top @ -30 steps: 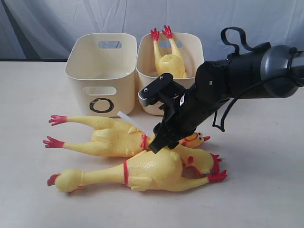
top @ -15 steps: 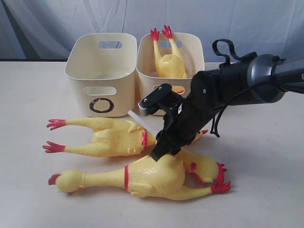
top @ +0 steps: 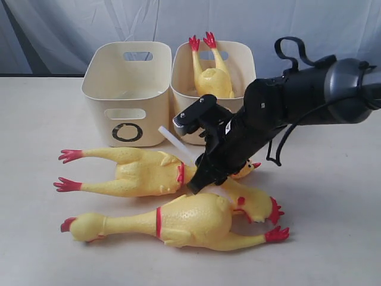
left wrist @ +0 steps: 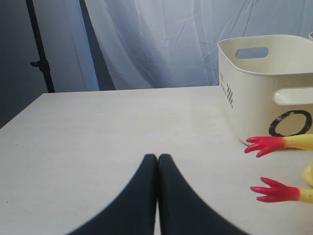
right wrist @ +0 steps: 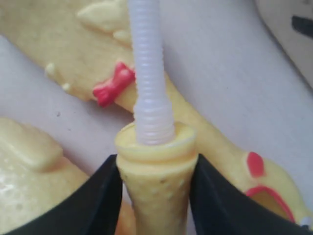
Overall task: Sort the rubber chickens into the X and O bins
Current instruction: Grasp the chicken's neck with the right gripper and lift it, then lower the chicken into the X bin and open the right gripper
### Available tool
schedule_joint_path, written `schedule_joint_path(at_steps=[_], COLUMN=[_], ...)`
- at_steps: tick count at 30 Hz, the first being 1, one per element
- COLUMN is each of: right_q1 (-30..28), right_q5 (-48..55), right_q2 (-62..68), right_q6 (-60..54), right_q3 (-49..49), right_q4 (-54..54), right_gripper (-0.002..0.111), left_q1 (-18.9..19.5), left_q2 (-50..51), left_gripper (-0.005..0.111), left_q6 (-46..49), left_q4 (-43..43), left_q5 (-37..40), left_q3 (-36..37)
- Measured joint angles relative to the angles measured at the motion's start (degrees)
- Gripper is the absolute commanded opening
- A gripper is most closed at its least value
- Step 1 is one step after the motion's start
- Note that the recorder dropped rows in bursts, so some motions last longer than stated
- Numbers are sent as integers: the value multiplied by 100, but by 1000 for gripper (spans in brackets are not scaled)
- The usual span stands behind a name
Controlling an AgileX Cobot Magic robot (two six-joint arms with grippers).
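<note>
Inside right bin (top: 243, 59): 1 chicken (top: 213, 80).

Table: pale cream top (top: 333, 238), matte and smooth, filling the foreground, its far edge running straight across.
Backdrop: right behind the table's far edge hangs a white curtain (top: 71, 24), in loose folds, bluish where it's shaded.
Stand: past a far corner of the table, a thin black pole (left wrist: 38, 44) stands upright against the curtain, with a small clamp knob on it.
Beyond the stand: dark, nothing to make out.
Light: soft and even, only faint shadows on the table.
</note>
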Motion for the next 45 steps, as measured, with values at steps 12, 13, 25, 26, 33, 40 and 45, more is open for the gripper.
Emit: schedule_joint_path(at_steps=[12, 13, 25, 26, 33, 40, 45], right_q1=[0, 0, 0, 0, 0, 0, 0], right_q5=[-419, -574, -3130, -3429, -5012, -6707, -7280], right_q2=[-1079, -1163, -1526, -1526, -1439, -493, 71], right_q6=[0, 0, 0, 0, 32, 258, 269], right_q3=[10, 10, 10, 10, 10, 10, 10], right_q4=[171, 265, 878, 921, 1161, 1173, 1180], right_gripper=[-1, -1, -1, -1, -1, -1, -1], left_q1=[0, 0, 0, 0, 0, 0, 0], left_q2=[0, 0, 0, 0, 0, 0, 0], left_gripper=[0, 0, 0, 0, 0, 0, 0], left_q6=[0, 0, 0, 0, 0, 0, 0], left_q4=[0, 0, 0, 0, 0, 0, 0], left_q5=[0, 0, 0, 0, 0, 0, 0], left_q3=[0, 0, 0, 0, 0, 0, 0])
